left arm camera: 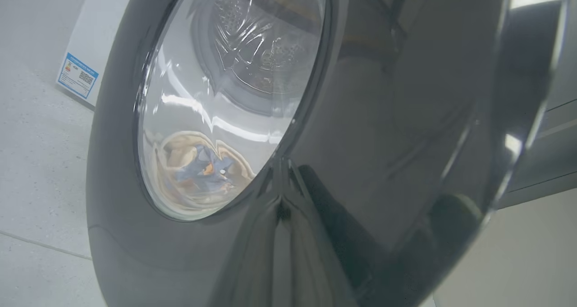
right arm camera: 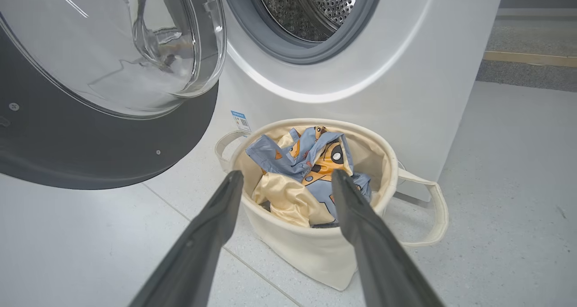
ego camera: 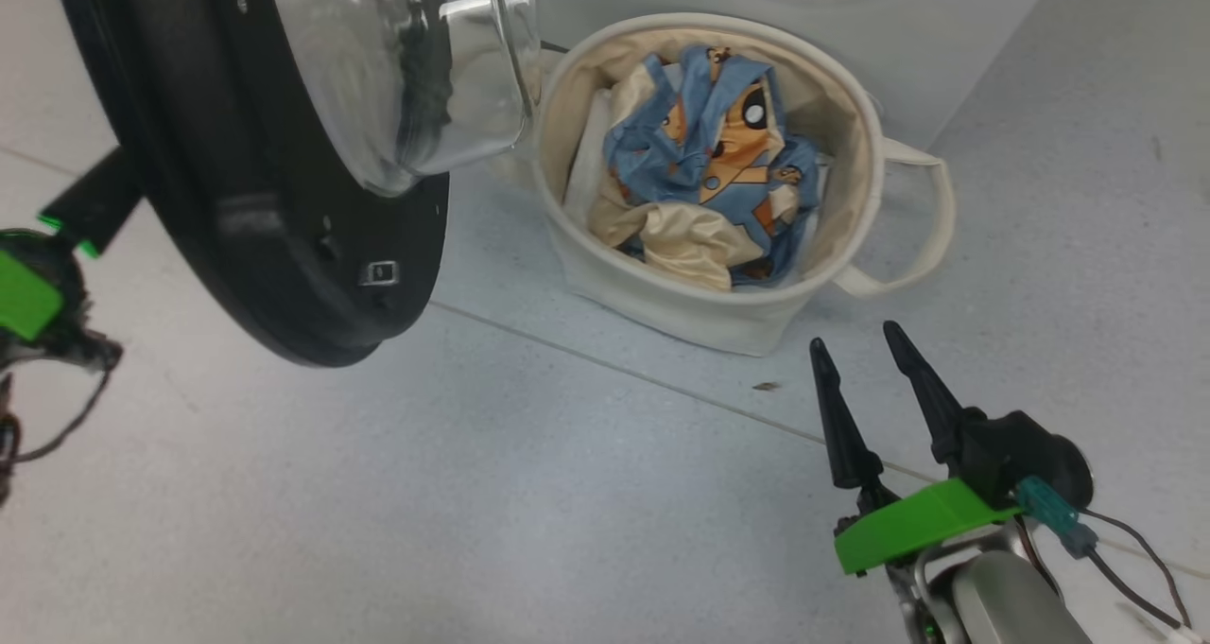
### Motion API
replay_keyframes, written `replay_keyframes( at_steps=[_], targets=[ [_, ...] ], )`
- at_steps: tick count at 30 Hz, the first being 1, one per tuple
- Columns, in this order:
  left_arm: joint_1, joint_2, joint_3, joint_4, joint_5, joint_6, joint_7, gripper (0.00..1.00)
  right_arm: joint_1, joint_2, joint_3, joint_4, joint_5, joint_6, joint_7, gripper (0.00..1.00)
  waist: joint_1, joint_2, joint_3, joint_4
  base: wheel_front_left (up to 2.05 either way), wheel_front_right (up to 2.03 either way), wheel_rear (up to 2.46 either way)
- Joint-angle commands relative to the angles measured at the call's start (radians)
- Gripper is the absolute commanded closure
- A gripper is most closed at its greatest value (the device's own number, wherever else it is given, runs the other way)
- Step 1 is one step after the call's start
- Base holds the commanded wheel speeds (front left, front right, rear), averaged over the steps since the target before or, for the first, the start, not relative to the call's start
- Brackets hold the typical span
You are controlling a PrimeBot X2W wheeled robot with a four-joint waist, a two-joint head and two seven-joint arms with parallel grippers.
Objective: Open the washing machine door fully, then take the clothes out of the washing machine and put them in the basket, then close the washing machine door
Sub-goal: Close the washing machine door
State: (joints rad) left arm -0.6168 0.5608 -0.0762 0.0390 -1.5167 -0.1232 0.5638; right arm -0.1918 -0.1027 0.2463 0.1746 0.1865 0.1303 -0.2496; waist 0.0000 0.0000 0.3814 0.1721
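We see black-rimmed round glass washing machine door point(ego camera: 284, 275) open, blue-and-cream cartoon-print clothes point(ego camera: 718, 162) in cream canvas basket point(ego camera: 662, 294), right end effector point(ego camera: 855, 339) spread and empty, left end effector point(left arm camera: 281, 226) closed against door

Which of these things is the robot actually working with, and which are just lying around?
Part of the job: washing machine door, washing machine, clothes, basket.
Just lying about: blue label sticker, brown speck, tan strip.
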Motion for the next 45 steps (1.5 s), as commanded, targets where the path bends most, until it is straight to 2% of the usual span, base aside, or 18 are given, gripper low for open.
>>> replay_keyframes(
  at_steps=[1,11,19,26,31,38,45],
  targets=[
    [-0.018,0.037,0.036,-0.033,0.015,-0.006,-0.009,1.00,-0.015,0.017,0.023,-0.024,0.007,0.000,-0.012,0.00,0.0000,0.0000,-0.006,-0.020,0.00,0.00,0.00],
    [-0.037,-0.040,-0.077,-0.063,0.120,-0.007,-0.135,1.00,-0.035,0.048,0.016,-0.019,0.036,0.000,-0.012,0.00,0.0000,0.0000,-0.002,-0.123,0.00,0.00,0.00],
    [-0.098,-0.115,-0.216,-0.018,0.194,-0.007,-0.289,1.00,-0.044,0.052,0.005,-0.018,0.065,0.000,-0.012,0.00,0.0000,0.0000,-0.008,-0.174,0.00,0.00,0.00],
    [-0.169,-0.153,-0.321,0.041,0.236,-0.007,-0.403,1.00,-0.041,0.052,0.011,-0.021,0.097,0.000,-0.012,0.00,0.0000,0.0000,-0.022,-0.221,0.00,0.00,0.00],
    [-0.217,-0.173,-0.379,0.132,0.270,-0.007,-0.512,1.00,-0.034,0.052,0.016,-0.021,0.113,0.000,-0.012,0.00,0.0000,0.0000,-0.027,-0.259,0.00,0.00,0.00],
    [-0.304,-0.233,-0.393,0.339,0.345,-0.007,-0.675,1.00,-0.034,0.052,0.007,-0.035,0.122,0.000,-0.012,0.00,0.0000,0.0000,0.017,-0.294,0.00,0.00,0.00],
    [-0.395,-0.259,-0.457,0.448,0.394,-0.007,-0.732,1.00,-0.052,0.052,0.014,-0.041,0.137,0.000,-0.012,0.00,0.0000,0.0000,0.060,-0.326,0.00,0.00,0.00]
  ],
)
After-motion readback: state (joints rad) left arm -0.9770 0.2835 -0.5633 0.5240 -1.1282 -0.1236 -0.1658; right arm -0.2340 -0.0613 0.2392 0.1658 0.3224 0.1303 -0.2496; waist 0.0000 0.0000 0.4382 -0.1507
